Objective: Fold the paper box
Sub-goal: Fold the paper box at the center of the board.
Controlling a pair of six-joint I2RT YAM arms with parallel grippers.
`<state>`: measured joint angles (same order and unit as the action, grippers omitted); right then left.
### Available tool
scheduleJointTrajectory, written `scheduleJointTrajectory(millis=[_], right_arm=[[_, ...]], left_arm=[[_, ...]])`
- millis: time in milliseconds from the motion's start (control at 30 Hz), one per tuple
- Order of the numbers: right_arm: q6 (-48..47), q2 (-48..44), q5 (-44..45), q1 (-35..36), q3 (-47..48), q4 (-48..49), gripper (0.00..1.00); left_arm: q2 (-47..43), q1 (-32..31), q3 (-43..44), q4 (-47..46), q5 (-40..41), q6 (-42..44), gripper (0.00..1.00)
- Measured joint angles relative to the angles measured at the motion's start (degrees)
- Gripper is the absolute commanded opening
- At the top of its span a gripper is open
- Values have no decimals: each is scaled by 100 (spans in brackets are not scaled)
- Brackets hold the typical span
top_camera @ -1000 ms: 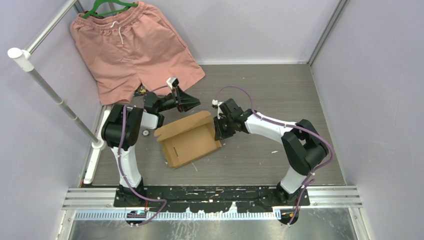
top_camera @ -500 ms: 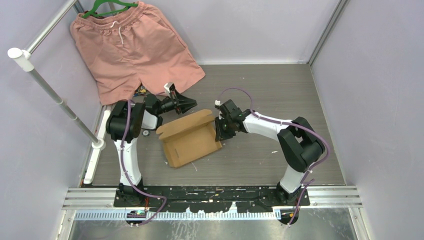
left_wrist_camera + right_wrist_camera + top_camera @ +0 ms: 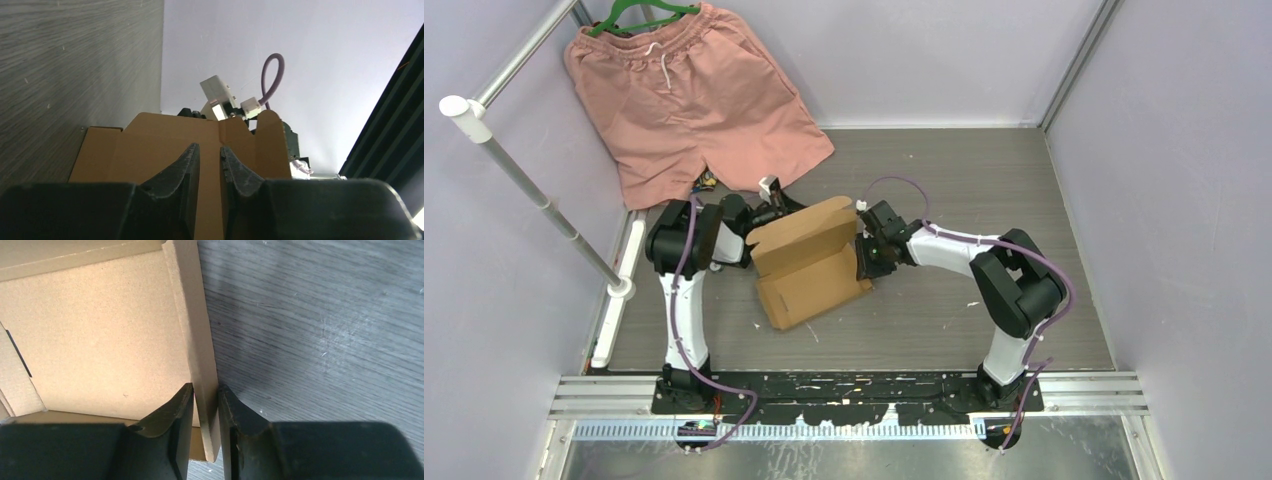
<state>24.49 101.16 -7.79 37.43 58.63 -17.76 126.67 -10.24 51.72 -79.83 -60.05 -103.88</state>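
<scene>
The paper box (image 3: 809, 265) is brown cardboard, partly formed, lying mid-table with its back flap (image 3: 809, 228) raised. My left gripper (image 3: 784, 211) sits low behind that flap, its tips against the flap's outer face (image 3: 165, 140). In the left wrist view the left gripper (image 3: 210, 147) shows a narrow gap with nothing in it. My right gripper (image 3: 861, 262) straddles the box's right side wall (image 3: 195, 315). In the right wrist view the right gripper (image 3: 205, 389) has that wall between its jaws, with a thin gap on the inner side. The box floor (image 3: 100, 330) lies to the left.
Salmon-pink shorts (image 3: 689, 95) on a green hanger (image 3: 639, 14) lie at the back left. A metal rail (image 3: 534, 190) runs along the left wall. Enclosure walls close in the back and right. The right arm's wrist camera (image 3: 217, 95) shows above the flap.
My left gripper has moved down to the back flap, which now stands steeper. The box has shifted slightly right. The right jaws have loosened around the side wall.
</scene>
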Motion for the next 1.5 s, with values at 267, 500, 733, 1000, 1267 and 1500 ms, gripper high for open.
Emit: scheduleJointTrajectory(millis=[267, 500, 733, 1000, 1267, 1500], right_arm=[[-46, 35, 319, 2, 57, 81, 13], [-52, -4, 896, 144, 55, 133, 23], [-116, 39, 1270, 188, 74, 136, 38], [-243, 39, 1257, 181, 39, 361, 42], [-555, 177, 1102, 131, 131, 564, 17], [-673, 302, 944, 33, 286, 520, 1]], left_arm=[[76, -138, 2, -2, 0, 76, 22], [306, -227, 238, -4, 2, 46, 22], [479, -367, 461, -2, 2, -52, 22], [684, -444, 691, -4, -15, -120, 22], [715, -535, 730, -2, -42, -142, 22], [737, -522, 807, 0, 28, -203, 22]])
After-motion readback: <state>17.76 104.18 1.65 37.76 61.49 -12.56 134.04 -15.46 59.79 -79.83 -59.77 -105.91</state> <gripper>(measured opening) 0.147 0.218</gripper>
